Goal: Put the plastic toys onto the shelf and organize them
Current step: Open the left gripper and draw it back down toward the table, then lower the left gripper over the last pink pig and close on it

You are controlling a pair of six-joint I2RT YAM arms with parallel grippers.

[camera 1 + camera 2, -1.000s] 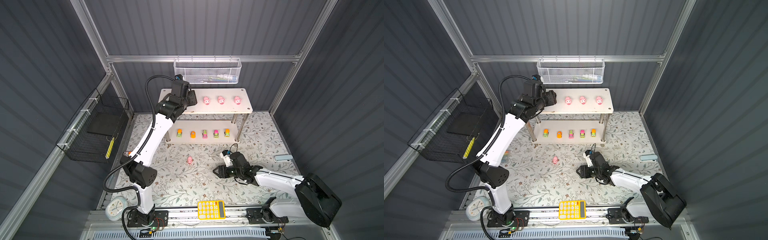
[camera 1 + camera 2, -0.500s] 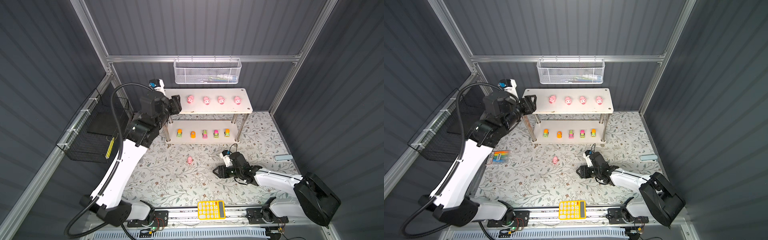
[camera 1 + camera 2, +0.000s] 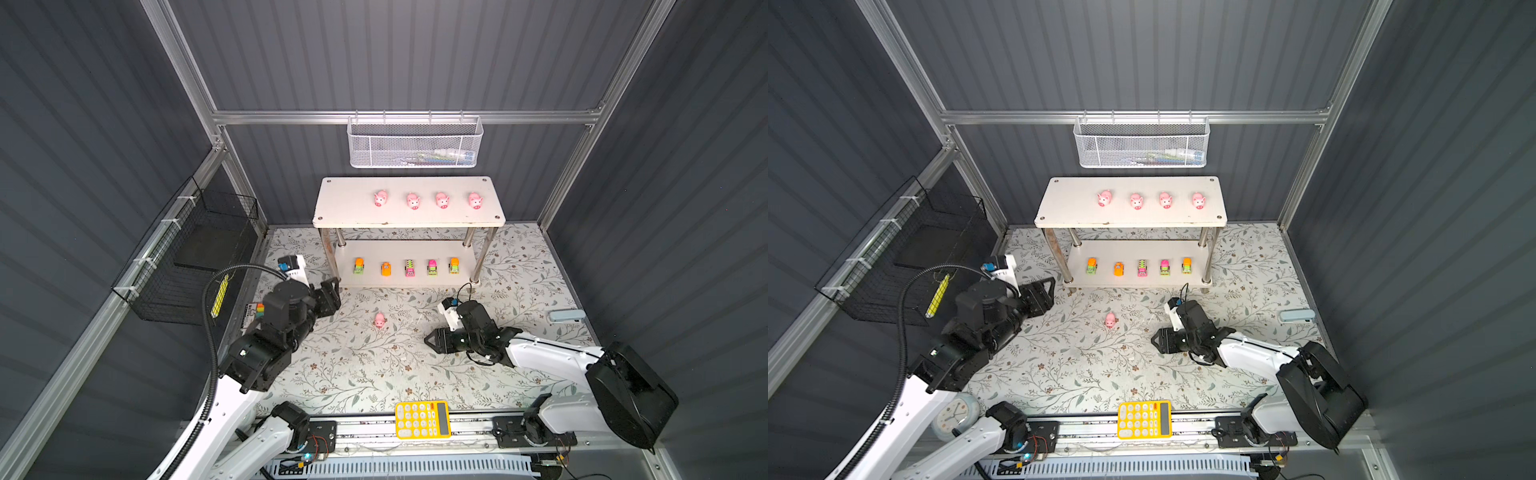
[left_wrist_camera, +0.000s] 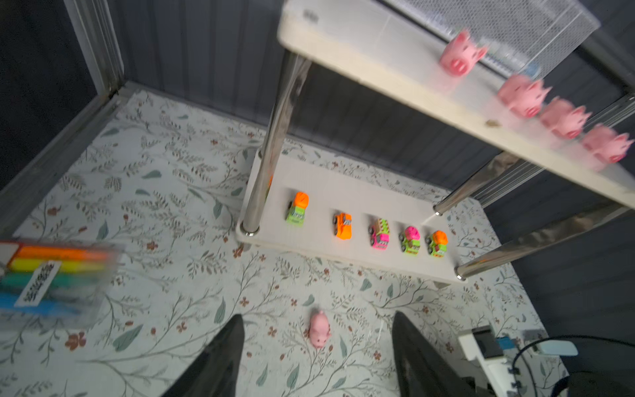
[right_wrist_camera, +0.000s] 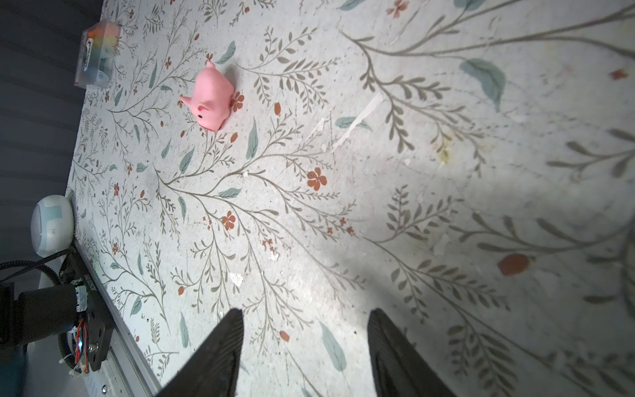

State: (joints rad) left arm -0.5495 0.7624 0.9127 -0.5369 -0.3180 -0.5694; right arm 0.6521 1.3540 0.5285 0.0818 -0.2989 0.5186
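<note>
Off to one side of the left jaws, the marker pack [image 4: 51, 275] is smeared and cut by the frame edge. Beyond those jaws, the four pigs [image 4: 522, 96] on the upper board of the shelf [image 4: 378, 48] are blurred. The contents of the mesh basket [image 3: 415, 145] are too faint to tell.

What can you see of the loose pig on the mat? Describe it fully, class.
The pig is a tiny toy of smooth pink plastic or rubber, with pointed ears, a black dot eye and a darker snout facing away from the shelf. It sits alone on the floral mat in front of the shelf, roughly between the left gripper and right gripper. Only the mat touches it; both open grippers are clear of it. Whether it stands squarely is hard to tell.
</note>
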